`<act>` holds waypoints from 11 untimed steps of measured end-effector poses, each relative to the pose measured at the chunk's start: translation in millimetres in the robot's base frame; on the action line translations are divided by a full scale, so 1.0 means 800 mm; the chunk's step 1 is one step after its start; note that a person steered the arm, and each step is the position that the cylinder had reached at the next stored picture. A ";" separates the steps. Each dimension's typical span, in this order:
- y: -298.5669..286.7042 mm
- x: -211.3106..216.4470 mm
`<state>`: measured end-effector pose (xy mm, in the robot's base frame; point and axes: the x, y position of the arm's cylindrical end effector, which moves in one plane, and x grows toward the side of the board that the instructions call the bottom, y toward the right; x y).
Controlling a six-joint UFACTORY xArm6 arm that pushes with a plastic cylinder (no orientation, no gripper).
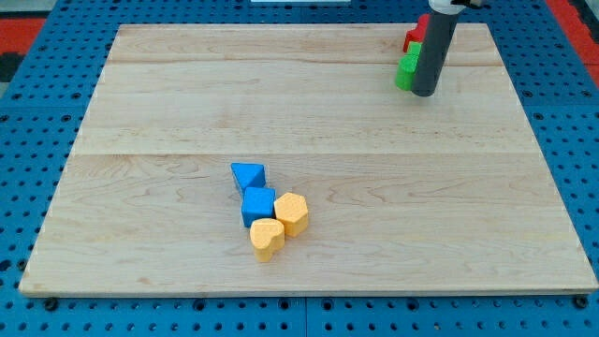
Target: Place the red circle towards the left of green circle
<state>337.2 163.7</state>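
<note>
My tip (pixel 424 92) stands at the view's top right, touching or just right of a green block (pixel 406 72). The rod hides much of the green block, so its shape is unclear. Another green block and two red ones sit just above it, also partly hidden behind the rod, shapes unclear. The four blocks sit close together along the rod's left side.
Near the board's middle bottom lies a cluster: a blue triangle (pixel 248 175), a blue cube (pixel 258 205), a yellow hexagon (pixel 292 213) and a yellow heart (pixel 268 238). The wooden board (pixel 187 112) rests on a blue pegboard.
</note>
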 end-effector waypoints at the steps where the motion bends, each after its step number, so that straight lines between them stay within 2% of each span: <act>1: 0.002 0.002; 2: 0.114 -0.011; 3: 0.209 -0.088; 4: 0.208 -0.182; 5: 0.192 -0.182; 6: 0.082 -0.182; 7: 0.011 -0.181; 11: -0.004 -0.182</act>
<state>191.6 160.6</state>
